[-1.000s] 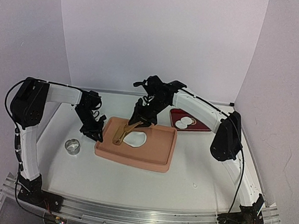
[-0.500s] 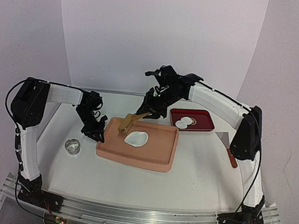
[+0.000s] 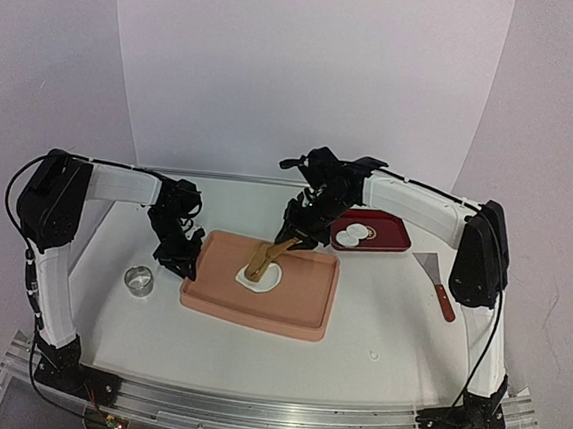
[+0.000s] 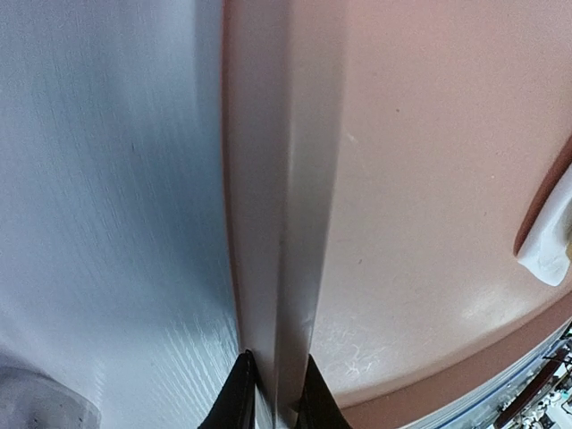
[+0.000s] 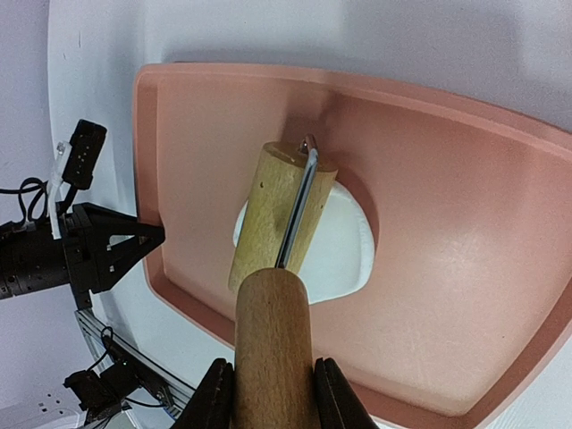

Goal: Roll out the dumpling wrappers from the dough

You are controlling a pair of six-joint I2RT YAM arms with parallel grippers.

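A white table [image 3: 254, 357] fills the lower half of the top view. A pale back wall [image 3: 309, 76] stands behind it in the middle. A left wall [image 3: 39, 62] and a right wall [image 3: 566, 119] close the sides and look a bit purple. A shiny metal rail [image 3: 269, 412] runs along the bottom edge. The light is soft and even.

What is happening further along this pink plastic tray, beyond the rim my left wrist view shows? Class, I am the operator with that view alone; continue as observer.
Observer: The right gripper holds a wooden roller, its head on the flat white dough in the pink plastic tray.
Operator: Any finished wrappers?
Observer: Two small round white discs lie in a dark red tray behind the pink one.
Operator: Other tools?
Observer: A metal scraper with a red handle lies on the table, right of the red tray.
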